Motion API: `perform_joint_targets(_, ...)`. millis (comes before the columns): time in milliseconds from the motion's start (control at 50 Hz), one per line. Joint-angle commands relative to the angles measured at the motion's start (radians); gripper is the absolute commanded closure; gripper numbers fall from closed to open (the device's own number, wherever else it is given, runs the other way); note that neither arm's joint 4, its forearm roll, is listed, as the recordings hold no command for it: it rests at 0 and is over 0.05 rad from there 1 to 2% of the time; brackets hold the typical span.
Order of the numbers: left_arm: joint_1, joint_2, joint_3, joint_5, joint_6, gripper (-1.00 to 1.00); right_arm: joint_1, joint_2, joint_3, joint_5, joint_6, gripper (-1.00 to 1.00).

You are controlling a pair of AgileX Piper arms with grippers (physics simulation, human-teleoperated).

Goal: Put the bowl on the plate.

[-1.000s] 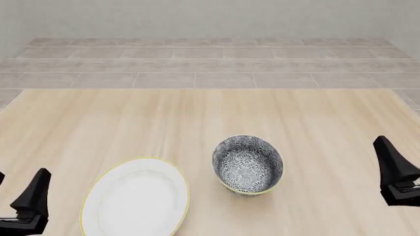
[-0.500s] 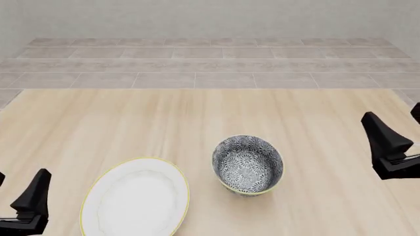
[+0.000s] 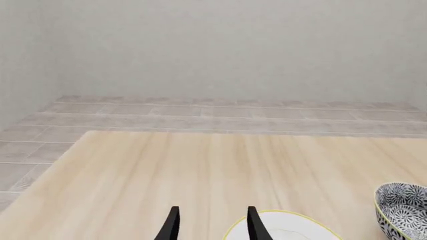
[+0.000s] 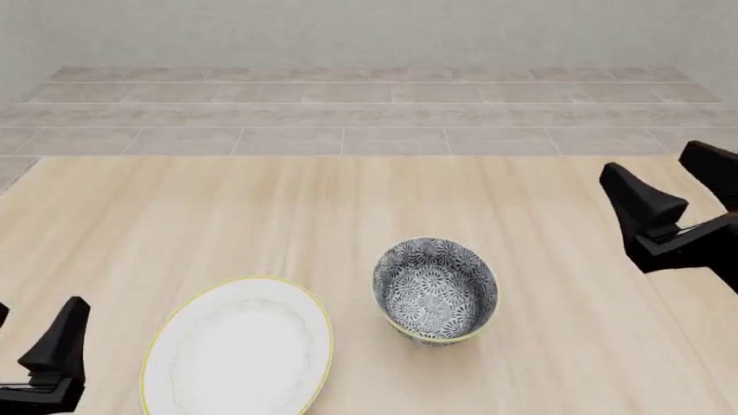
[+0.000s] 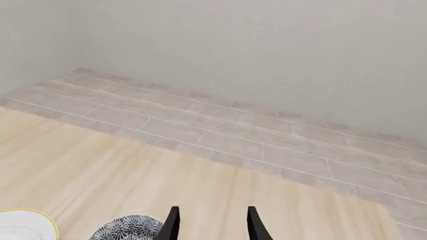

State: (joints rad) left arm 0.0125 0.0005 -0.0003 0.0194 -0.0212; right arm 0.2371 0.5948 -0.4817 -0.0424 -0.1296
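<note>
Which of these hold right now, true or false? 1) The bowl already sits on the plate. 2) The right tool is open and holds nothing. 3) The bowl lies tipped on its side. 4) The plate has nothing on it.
1) False: the bowl stands on the table to the right of the plate, apart from it.
2) True: the right tool shows a gap between its fingers, nothing in it.
3) False: it stands upright, opening up.
4) True: its white face is bare.
</note>
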Motion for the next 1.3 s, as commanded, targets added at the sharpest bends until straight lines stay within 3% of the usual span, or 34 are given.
perform_joint_targets(20, -0.002, 0.000, 0.000, 0.001, 0.000, -1.00, 0.033, 0.070, -0.071, 0.033, -0.004, -1.00)
perform_joint_targets(380, 0.002, 0.000, 0.000, 0.004, -0.003, -1.00, 0.087, 0.184, -0.172, 0.077, 0.042, -1.00)
perform_joint_targets(1300, 0.001, 0.000, 0.000, 0.019, -0.009, -1.00, 0.154, 0.416, -0.287, 0.151, 0.076, -1.00)
